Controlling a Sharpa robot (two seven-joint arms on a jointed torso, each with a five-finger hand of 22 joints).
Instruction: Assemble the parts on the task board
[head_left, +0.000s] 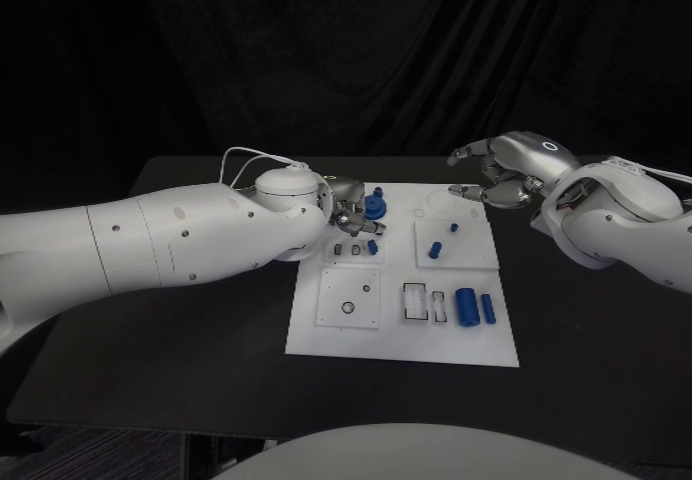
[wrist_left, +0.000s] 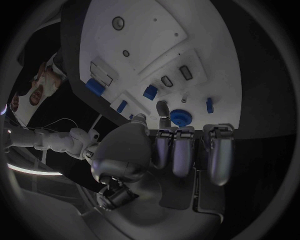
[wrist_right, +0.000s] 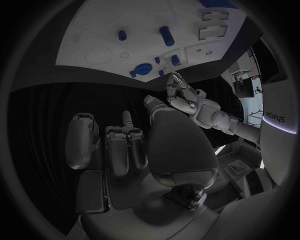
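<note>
Note that the silver left hand (head_left: 348, 214), fingers apart and holding nothing, sits just beside the round blue toothed part (head_left: 375, 207) on the white task board (head_left: 332, 340), nearer than the empty, half-curled right hand (head_left: 499, 172).

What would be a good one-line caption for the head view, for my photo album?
Left hand at a blue part on the white task board; right hand hovers open.

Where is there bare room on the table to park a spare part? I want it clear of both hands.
Bare black table lies left of the task board, in front of the left arm, and right of it near its front corner. It is crowded at the far end, where the left hand and right hand hover by the blue gear.
</note>
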